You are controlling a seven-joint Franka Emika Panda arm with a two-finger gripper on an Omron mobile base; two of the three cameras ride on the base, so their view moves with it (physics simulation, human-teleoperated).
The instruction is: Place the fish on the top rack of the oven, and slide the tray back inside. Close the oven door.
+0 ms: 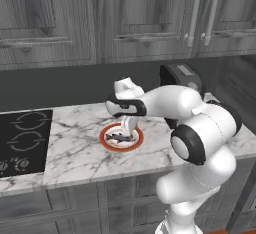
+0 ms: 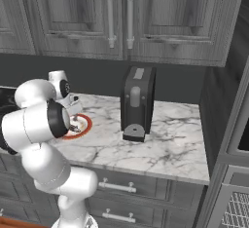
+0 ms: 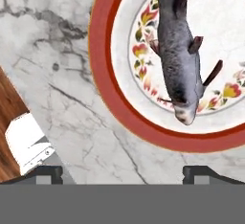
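On the marble counter [image 1: 75,148], left of the black coffee machine and right of the cooktop [image 1: 22,140]: red-rimmed plate [image 1: 107,143] carrying the fish [image 1: 119,138], lying flat near the plate's middle. Directly above it, hand [image 1: 129,128] pointing down, jaws spread wide, gripping nothing, not yet touching.

Seen from the hand view, fish [image 3: 178,60] off toward the upper right, away from the line between the fingertips [image 3: 48,173]. Best handled by shifting over the thick mid-body, turning to straddle its narrow width, descending straight, closing gently clear of fins and plate rim [image 3: 103,89].

No brand, label or readable writing anywhere; only a floral pattern on the plate.
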